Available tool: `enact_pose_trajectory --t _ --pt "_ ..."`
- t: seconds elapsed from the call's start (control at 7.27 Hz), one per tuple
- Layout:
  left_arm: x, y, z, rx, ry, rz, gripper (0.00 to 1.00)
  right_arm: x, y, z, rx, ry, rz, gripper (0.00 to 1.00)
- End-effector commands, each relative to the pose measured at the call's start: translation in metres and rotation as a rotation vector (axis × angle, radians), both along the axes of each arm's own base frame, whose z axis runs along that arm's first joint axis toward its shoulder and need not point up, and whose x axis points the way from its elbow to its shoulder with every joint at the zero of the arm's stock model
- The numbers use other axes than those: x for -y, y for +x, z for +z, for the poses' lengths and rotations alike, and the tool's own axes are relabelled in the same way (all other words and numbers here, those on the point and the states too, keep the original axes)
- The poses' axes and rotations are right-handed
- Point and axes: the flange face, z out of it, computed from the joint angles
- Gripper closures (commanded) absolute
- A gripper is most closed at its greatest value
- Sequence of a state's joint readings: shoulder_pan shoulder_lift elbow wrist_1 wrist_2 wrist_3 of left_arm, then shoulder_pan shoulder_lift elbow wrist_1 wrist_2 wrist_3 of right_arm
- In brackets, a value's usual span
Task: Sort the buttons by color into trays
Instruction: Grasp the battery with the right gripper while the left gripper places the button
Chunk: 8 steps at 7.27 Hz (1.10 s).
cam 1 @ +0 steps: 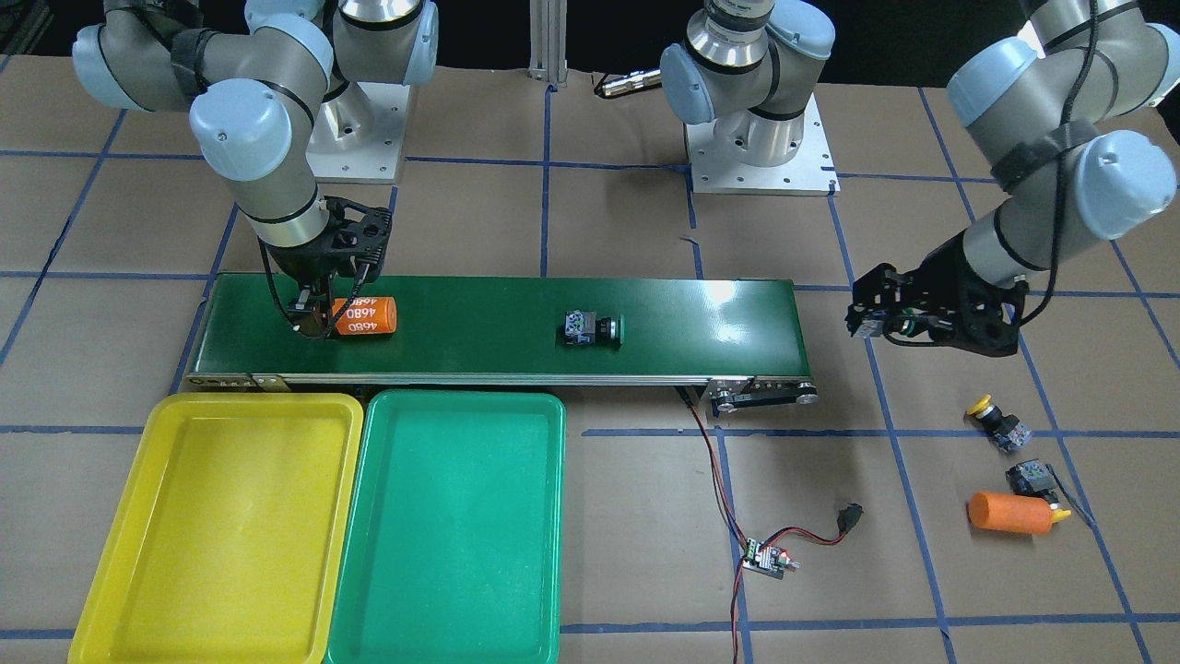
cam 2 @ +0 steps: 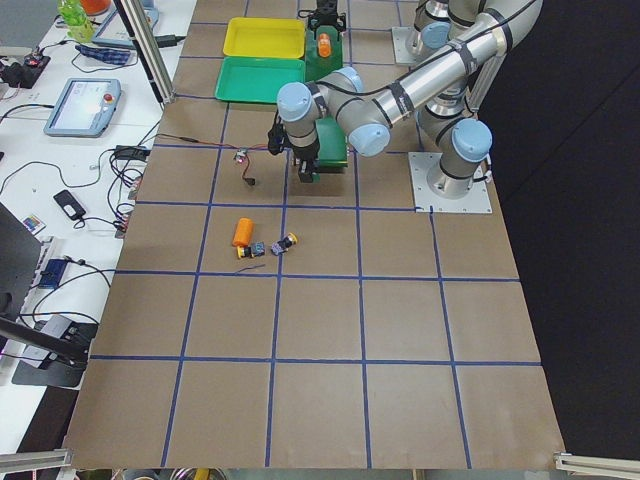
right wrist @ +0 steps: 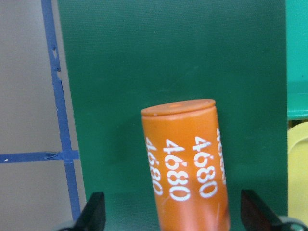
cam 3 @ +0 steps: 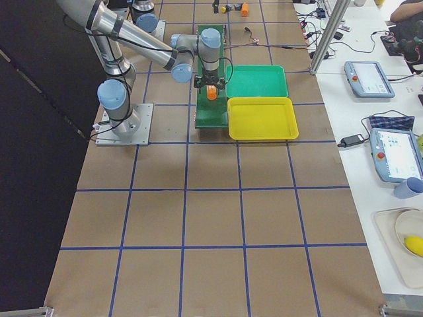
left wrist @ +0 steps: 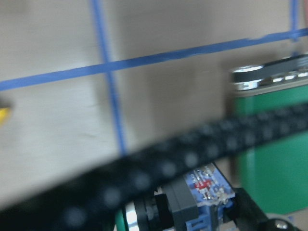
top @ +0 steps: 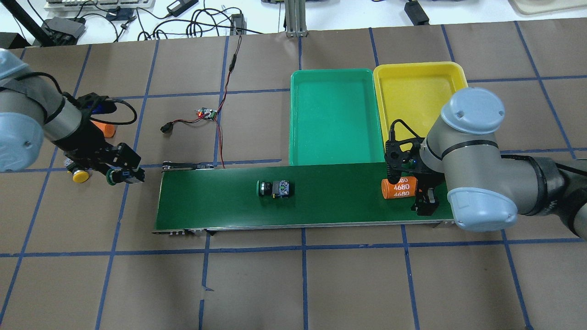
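Front view: the left tool (cam 1: 876,309) is clamped on a green button (cam 1: 871,326) just off the belt (cam 1: 719,323); a second green button (cam 1: 592,327) lies mid-belt, and two yellow buttons (cam 1: 994,420) lie on the desk (cam 1: 1014,572). Overhead: the green tray (top: 335,119) and yellow tray (top: 412,96) sit just beside the belt. Right wrist: the right tool (right wrist: 174,214) stands apart around an orange cylinder (right wrist: 185,163), not touching it.

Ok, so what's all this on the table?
conveyor belt: one, dark green, mid-table.
trays: two, yellow and green, side by side along the belt.
green buttons: two, one lying on the belt, one in the left gripper.
yellow buttons: two, on the table beyond the belt's end.
orange cylinders: two, one marked 4680 on the belt, one beside the yellow buttons.
circuit board: one, green, red-black wires, by the belt's end.
left gripper: black, shut on a green button.
right gripper: black, open, astride the belt's cylinder.
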State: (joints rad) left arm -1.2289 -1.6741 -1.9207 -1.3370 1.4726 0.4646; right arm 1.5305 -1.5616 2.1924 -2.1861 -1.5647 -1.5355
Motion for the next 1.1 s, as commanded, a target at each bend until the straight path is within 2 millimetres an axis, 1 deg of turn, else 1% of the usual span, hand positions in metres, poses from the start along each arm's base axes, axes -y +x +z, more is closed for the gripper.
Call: enact_pose_trajectory --t 0.0,0.14,0.28,0.55,0.69,0.83,0.96 --pt "-0.003 -0.069 -0.016 0.023 0.053 -0.030 1.00 0.000 0.000 0.000 0.000 0.000 0.000 0.00" --pt "-0.002 -0.086 -0.016 0.033 0.058 0.001 1.00 0.000 0.000 -0.001 0.000 0.001 0.000 0.00" --pt "-0.003 -0.091 -0.022 0.033 0.063 0.007 1.00 0.000 0.000 0.000 0.000 0.000 0.000 0.00" --pt "-0.015 -0.100 -0.040 0.038 0.078 0.032 0.99 0.000 0.000 -0.001 0.000 0.001 0.000 0.00" --pt "-0.018 -0.105 -0.043 0.045 0.069 0.021 0.87 0.000 0.000 0.000 0.000 0.000 0.000 0.00" --pt "-0.019 -0.106 -0.046 0.048 0.076 0.020 0.58 0.000 0.000 0.000 0.000 0.000 0.000 0.00" --pt "-0.020 -0.106 -0.047 0.050 0.070 0.021 0.13 0.000 0.000 -0.001 0.000 0.001 0.000 0.00"
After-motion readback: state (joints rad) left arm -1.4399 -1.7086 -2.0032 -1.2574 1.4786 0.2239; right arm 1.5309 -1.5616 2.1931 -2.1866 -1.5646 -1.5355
